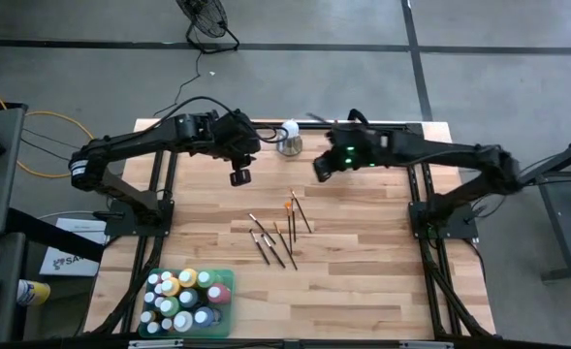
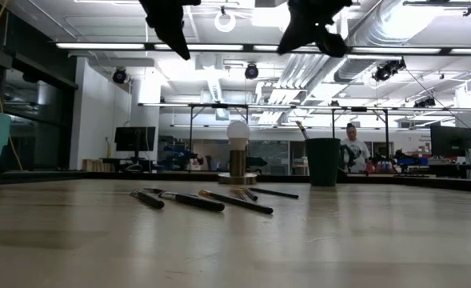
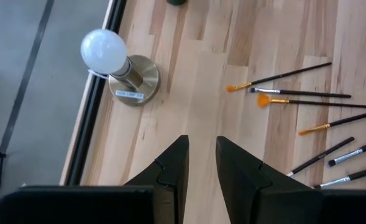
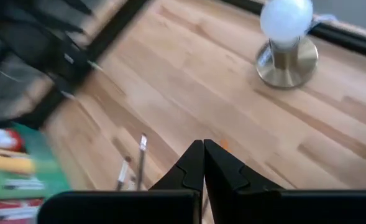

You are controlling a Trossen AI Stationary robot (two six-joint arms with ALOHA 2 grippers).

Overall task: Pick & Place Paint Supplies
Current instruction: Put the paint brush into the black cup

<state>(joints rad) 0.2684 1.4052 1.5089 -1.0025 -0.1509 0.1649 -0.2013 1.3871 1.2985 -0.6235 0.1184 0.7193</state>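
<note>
Brushes (image 1: 283, 231) scattered on bench (image 1: 382, 271), below and ahead of left tool (image 1: 239, 177), fingers slightly apart, empty. Right tool (image 1: 320, 169) pinched together, empty. Best lowered straight over one handle, clear of neighbours, then closed mid-shaft.

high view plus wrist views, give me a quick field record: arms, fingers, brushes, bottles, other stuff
left gripper: raised over the table's far side, near the lamp; fingers slightly apart, holding nothing
right gripper: raised over the far middle of the table; fingers shut, empty
brushes: loose, scattered mid-table, none picked up
paint bottles: packed together in the green tray at the near left corner
lamp: white ball on a metal base, at the far edge between the arms
dark cup: low view, upright at the far side
</note>
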